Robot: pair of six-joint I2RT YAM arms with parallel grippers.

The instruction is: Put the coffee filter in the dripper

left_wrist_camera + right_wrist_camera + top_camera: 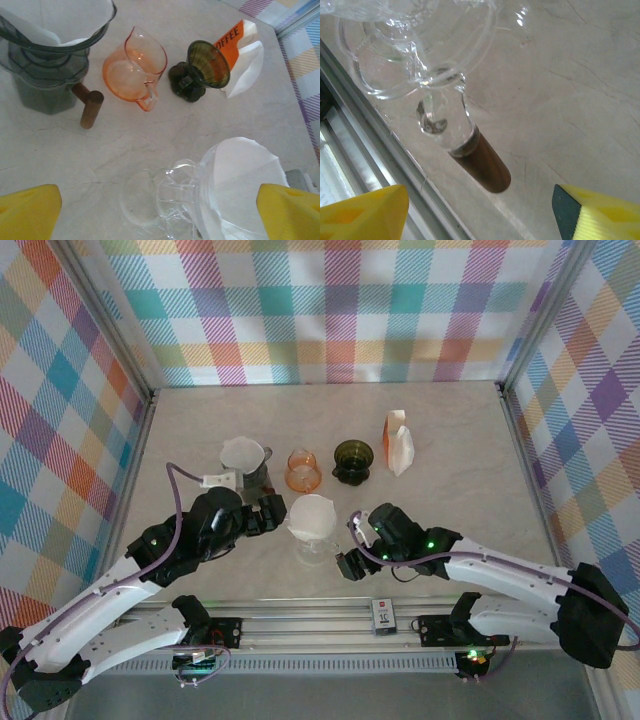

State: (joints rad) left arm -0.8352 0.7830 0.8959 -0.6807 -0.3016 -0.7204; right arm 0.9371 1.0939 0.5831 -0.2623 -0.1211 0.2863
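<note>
A clear glass dripper [312,540] stands near the table's front middle, with a white coffee filter [311,515] sitting in its cone. In the left wrist view the filter [245,172] fills the dripper [185,195], which leans toward the right finger. My left gripper [279,515] is open just left of the dripper, its jaws [160,215] wide and holding nothing. My right gripper [350,542] is open on the dripper's right. The dripper's wood-tipped handle [482,167] lies between the right fingers [480,215], with a gap on each side.
Behind stand a dark grey dripper with a paper filter and wooden handle [245,460], an orange glass jug [302,470], a dark green dripper [353,460] and an orange-and-white filter packet [399,443]. The metal front rail [350,150] runs close beside the handle.
</note>
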